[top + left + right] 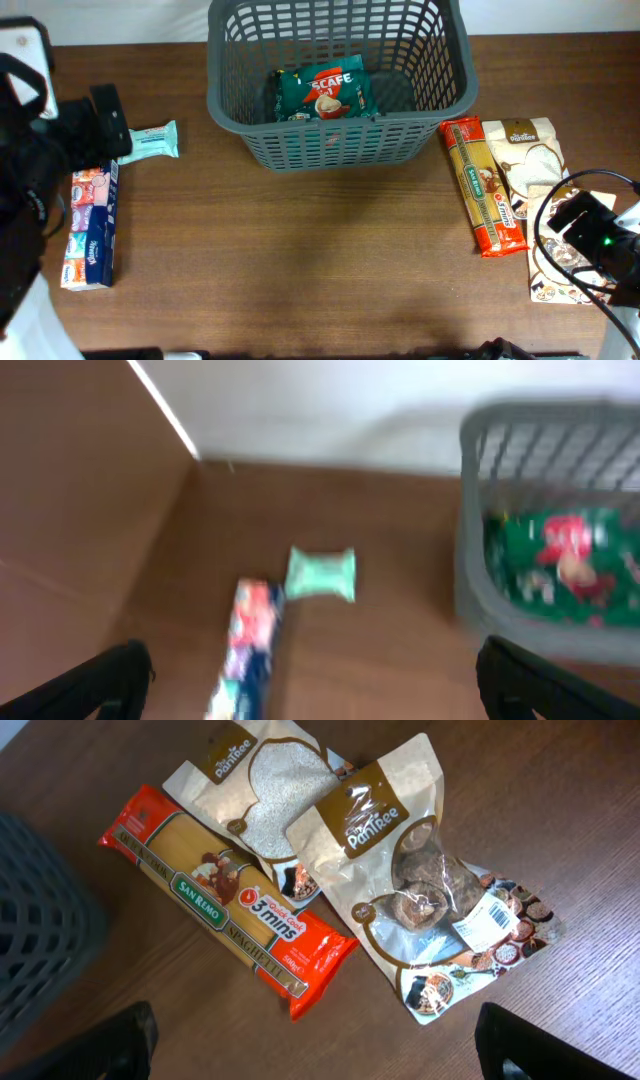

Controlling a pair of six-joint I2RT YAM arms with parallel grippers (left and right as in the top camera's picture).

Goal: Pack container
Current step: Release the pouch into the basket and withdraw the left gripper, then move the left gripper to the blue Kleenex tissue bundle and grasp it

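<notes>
The dark grey basket (340, 90) stands at the back centre with a green coffee packet (322, 92) lying inside; it also shows in the left wrist view (545, 540). My left gripper (320, 695) is open and empty, above the table near a long tissue pack (92, 228) and a mint packet (152, 141). My right gripper (320, 1050) is open and empty, above the table just in front of an orange spaghetti pack (225, 910) and two beige pouches (420, 880), (262, 795).
The tissue pack (245, 655) and mint packet (322, 574) lie left of the basket. The spaghetti (484, 185) and pouches (530, 150) lie to its right. A white wall runs behind the table's back edge.
</notes>
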